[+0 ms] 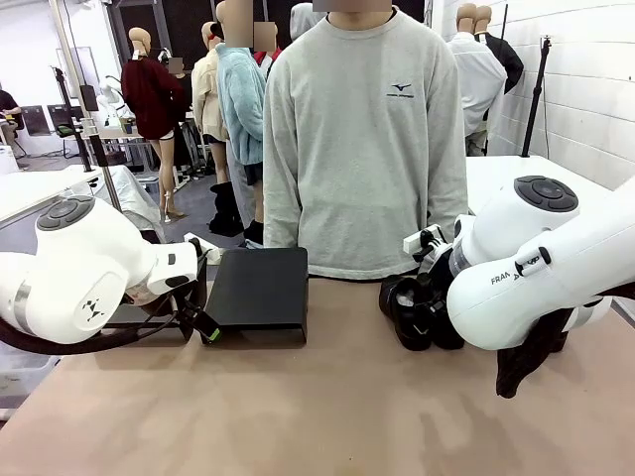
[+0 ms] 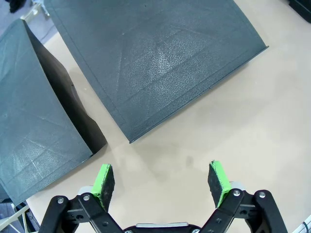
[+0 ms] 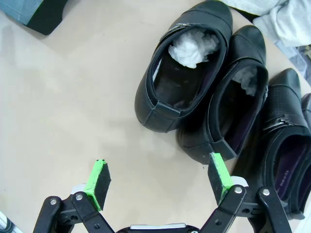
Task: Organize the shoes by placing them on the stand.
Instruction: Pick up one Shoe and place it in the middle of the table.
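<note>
Black slip-on shoes (image 3: 184,73): three, side by side; a dark sliver at the right wrist view's 3 o'clock edge cannot be told.
White paper wads (image 3: 193,46): two, one each in two shoes.
Black stand platforms (image 2: 155,63): two, at 12 and 9 o'clock in the left wrist view.
Grippers: two, the left gripper (image 2: 160,171) and right gripper (image 3: 158,168).
Green pads (image 2: 103,177): four, two per gripper.
White arms (image 1: 79,283): two.
Persons (image 1: 362,149): at least two.
</note>
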Robot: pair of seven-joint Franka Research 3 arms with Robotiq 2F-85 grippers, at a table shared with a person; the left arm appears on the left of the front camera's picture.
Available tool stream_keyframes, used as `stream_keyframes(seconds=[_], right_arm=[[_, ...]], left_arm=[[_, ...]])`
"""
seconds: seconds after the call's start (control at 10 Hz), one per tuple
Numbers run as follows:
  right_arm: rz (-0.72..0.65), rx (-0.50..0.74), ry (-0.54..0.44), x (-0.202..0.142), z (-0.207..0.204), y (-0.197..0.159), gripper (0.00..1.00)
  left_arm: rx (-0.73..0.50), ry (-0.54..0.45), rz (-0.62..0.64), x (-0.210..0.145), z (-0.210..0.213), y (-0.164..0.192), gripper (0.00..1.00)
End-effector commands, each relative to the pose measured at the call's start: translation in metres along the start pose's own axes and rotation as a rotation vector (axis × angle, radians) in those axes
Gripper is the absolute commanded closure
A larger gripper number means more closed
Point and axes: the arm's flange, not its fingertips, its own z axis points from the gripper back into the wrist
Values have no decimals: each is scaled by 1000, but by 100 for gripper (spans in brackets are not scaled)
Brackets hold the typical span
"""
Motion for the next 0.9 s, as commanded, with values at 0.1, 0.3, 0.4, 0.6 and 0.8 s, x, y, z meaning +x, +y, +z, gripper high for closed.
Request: stream_keyframes(seconds=[0.1,0.3,0.4,0.6,0.8], right_arm=[[0,0,0,0,0,0,0],[-4,21,-30,2,25,-3,0],[-9,27,-51,2,47,-11,0],[-61,85,-122,0,75,-35,0],[-104,201,-128,-12,108,-57,0]], left_arm=[[-1,0,6,-1,0,2,0],[12,-7,3,5,26,-5,0],[-8,-31,40,6,58,-4,0],[-11,-114,81,5,99,12,0],[-160,-93,126,-2,141,32,0]])
